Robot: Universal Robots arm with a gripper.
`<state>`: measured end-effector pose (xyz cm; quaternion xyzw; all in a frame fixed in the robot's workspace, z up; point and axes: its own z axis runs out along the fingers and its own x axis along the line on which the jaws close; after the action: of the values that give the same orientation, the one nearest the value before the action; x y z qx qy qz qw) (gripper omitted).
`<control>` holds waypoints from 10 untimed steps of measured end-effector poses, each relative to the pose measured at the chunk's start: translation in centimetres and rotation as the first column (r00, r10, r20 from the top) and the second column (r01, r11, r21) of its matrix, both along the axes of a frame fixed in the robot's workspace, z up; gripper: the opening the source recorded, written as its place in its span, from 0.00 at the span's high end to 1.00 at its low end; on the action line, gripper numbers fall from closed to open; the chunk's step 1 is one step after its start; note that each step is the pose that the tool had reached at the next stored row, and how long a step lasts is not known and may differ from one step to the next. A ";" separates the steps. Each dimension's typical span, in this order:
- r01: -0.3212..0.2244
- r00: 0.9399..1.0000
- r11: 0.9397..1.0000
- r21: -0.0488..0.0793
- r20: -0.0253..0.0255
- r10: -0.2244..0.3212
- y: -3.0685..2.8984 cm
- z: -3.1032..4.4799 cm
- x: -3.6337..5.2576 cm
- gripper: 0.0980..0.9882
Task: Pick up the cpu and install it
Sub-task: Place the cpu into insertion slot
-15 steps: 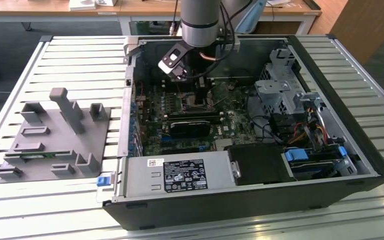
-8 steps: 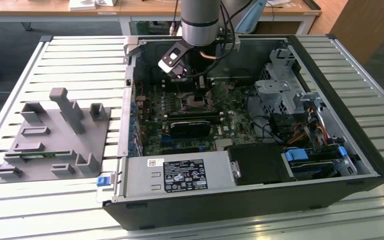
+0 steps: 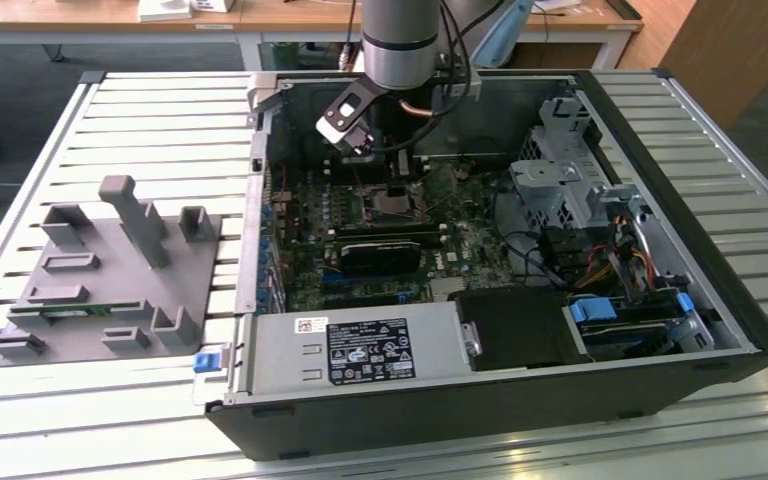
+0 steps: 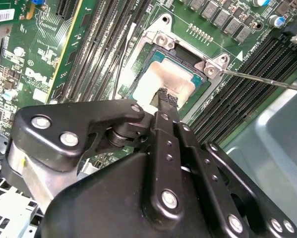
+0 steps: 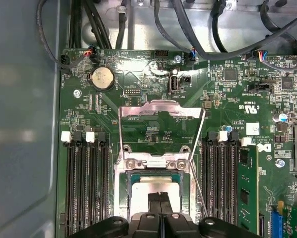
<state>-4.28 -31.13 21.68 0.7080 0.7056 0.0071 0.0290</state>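
Tool [image 4: 166, 97] clenched empty, tip against cpu [image 4: 164, 78] seated in open motherboard socket [image 4: 160, 37]

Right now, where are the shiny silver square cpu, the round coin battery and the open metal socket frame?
cpu [image 4: 170, 77]: second wrist view, lid.
coin battery [image 5: 102, 78]: first wrist view, centre.
socket frame [image 5: 160, 104]: first wrist view, crossbar.

The exterior view looks down from high, well back, onto the open computer case [image 3: 491, 410] on the bench [image 3: 157, 110]. Both wrist views look closely past the pincer [image 4: 165, 96] [image 5: 159, 197] onto its motherboard socket [image 4: 160, 37] [image 5: 158, 161].
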 end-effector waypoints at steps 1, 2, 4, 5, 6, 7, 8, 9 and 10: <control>0.000 1.000 1.000 0.000 0.000 0.000 0.00 0.05 0.00 0.99; 0.000 1.000 1.000 0.000 0.000 0.000 0.00 0.11 0.00 0.99; 0.000 1.000 1.000 0.000 0.000 0.000 0.00 0.22 0.00 0.99; 0.000 1.000 1.000 0.000 0.000 0.000 0.00 0.29 0.00 0.99; 0.000 1.000 1.000 0.000 0.000 0.000 0.00 0.36 0.00 0.99; 0.000 1.000 1.000 0.000 0.000 0.000 0.00 0.43 0.00 0.99; 0.000 1.000 1.000 0.000 0.000 0.000 0.00 0.50 0.00 0.99; 0.000 1.000 1.000 0.000 0.000 0.000 0.00 0.54 0.00 0.99; 0.000 1.000 1.000 0.000 0.000 0.000 0.00 0.58 0.00 0.99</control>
<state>-4.28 -31.13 22.26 0.7080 0.7056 0.0070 0.0290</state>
